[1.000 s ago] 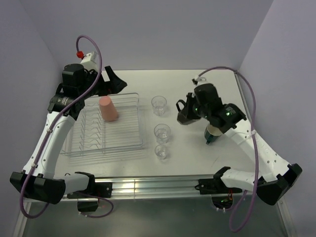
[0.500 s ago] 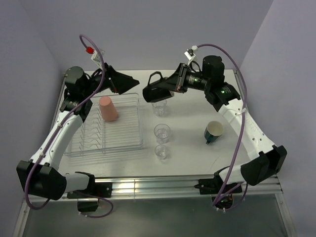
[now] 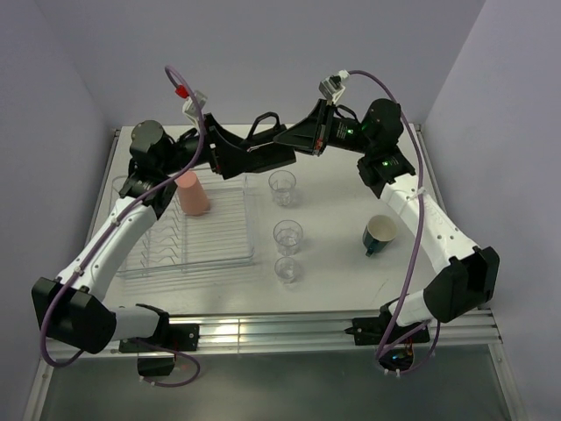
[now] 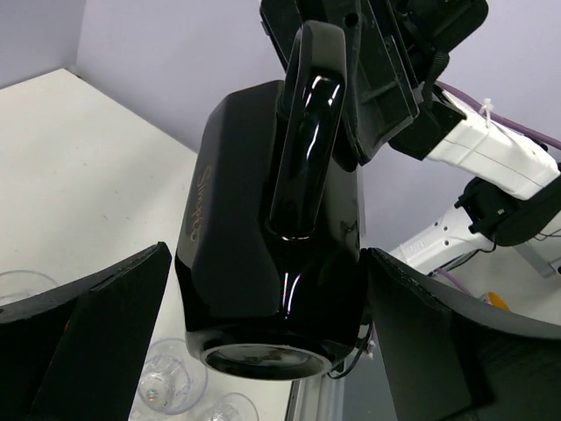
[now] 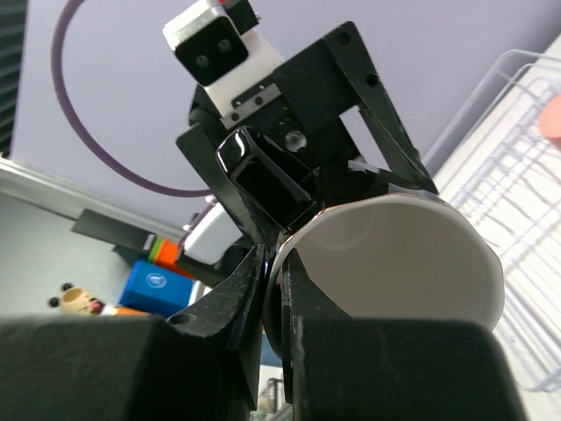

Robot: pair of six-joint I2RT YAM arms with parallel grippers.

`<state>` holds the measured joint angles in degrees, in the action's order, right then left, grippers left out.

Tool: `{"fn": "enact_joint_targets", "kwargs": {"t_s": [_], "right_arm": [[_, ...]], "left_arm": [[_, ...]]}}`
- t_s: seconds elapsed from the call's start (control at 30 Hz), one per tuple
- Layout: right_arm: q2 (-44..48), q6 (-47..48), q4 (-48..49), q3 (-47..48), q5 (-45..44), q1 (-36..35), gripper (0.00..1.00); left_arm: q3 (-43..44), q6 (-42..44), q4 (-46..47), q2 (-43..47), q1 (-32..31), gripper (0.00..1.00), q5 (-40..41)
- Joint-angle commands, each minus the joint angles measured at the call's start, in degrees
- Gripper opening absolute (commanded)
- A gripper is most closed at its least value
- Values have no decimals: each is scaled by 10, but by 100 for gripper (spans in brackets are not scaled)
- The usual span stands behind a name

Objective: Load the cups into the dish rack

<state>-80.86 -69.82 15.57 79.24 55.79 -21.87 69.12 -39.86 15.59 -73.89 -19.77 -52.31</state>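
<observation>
The black handled mug (image 3: 263, 156) hangs in the air above the far end of the clear dish rack (image 3: 219, 250). My right gripper (image 3: 294, 140) is shut on its rim, one finger inside the white interior (image 5: 394, 263). My left gripper (image 3: 250, 158) is open with a finger on each side of the mug's body (image 4: 272, 263), very close to it. The salmon-orange cup (image 3: 193, 193) stands upside down in the rack. Three clear tumblers (image 3: 282, 187) (image 3: 288, 236) (image 3: 287, 269) stand right of the rack. The dark green mug (image 3: 379, 233) stands upright at the right.
The rack's wire ribs also show in the right wrist view (image 5: 526, 175). Two tumblers (image 4: 166, 386) show below the mug in the left wrist view. The purple walls close the table at the back and on both sides.
My right gripper carried the black mug left and up towards the left arm. My left gripper came right and now has its fingers round the mug's body.
</observation>
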Motion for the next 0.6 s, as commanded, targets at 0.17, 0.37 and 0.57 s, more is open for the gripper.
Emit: {"fn": "enact_joint_targets", "kwargs": {"t_s": [0.17,0.37,0.57], "right_arm": [[9,-83,171,-1,17,-1,0],[7,-95,198,-25,9,-2,0],[14,-81,182,-40,-16,-3,1]], "left_arm": [[-7,12,28,4,-12,99,-8],[0,5,23,8,-13,74,-6],[36,37,-50,14,-26,0,26]]}}
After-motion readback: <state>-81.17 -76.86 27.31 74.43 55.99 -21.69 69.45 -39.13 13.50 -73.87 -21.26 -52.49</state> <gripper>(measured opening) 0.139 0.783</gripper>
